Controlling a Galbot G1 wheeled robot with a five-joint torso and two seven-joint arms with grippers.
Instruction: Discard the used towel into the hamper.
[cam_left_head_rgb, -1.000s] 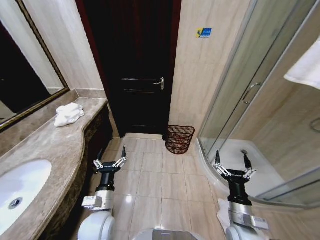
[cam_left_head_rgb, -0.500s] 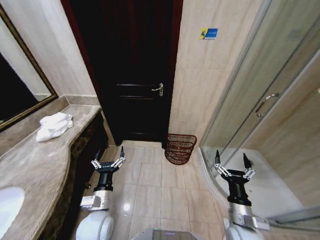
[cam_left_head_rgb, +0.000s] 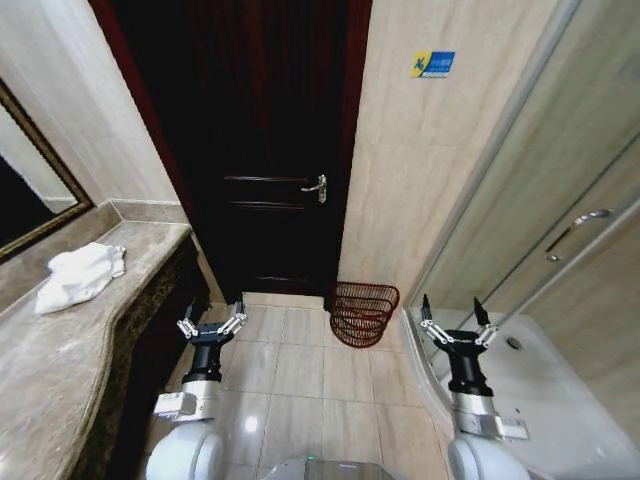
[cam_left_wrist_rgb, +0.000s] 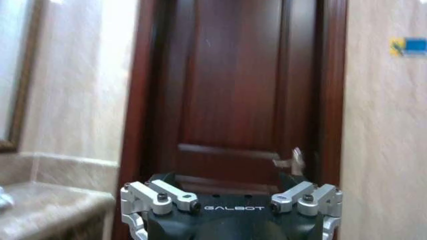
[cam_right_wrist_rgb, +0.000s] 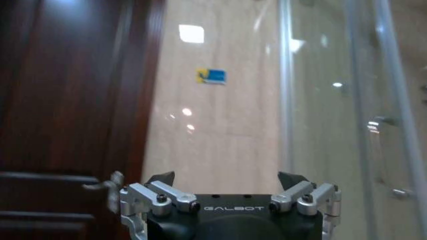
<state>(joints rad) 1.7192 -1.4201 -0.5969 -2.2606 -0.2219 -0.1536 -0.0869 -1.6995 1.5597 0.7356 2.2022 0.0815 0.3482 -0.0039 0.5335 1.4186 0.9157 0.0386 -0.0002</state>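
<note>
The word "GALBOT" is standing in white letters on the black body of the left gripper (cam_left_wrist_rgb: 231, 220) and the right gripper (cam_right_wrist_rgb: 230, 220). The blue and yellow sign (cam_left_head_rgb: 432, 64) on the wall is showing print too small to read.

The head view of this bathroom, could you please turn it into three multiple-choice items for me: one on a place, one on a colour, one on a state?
1. Where does the towel lie?
A. On the marble counter
B. In the hamper
C. On the floor

2. What colour is the hamper?
A. White
B. Dark reddish-brown
C. Blue

3. How do the left gripper and right gripper stand?
A. Both shut on the towel
B. One open, one shut
C. Both open, holding nothing

Answers: 1 A, it lies crumpled on the countertop below the mirror. 2 B, the wire basket beside the door is that colour. 3 C, the fingers are spread on both.
</note>
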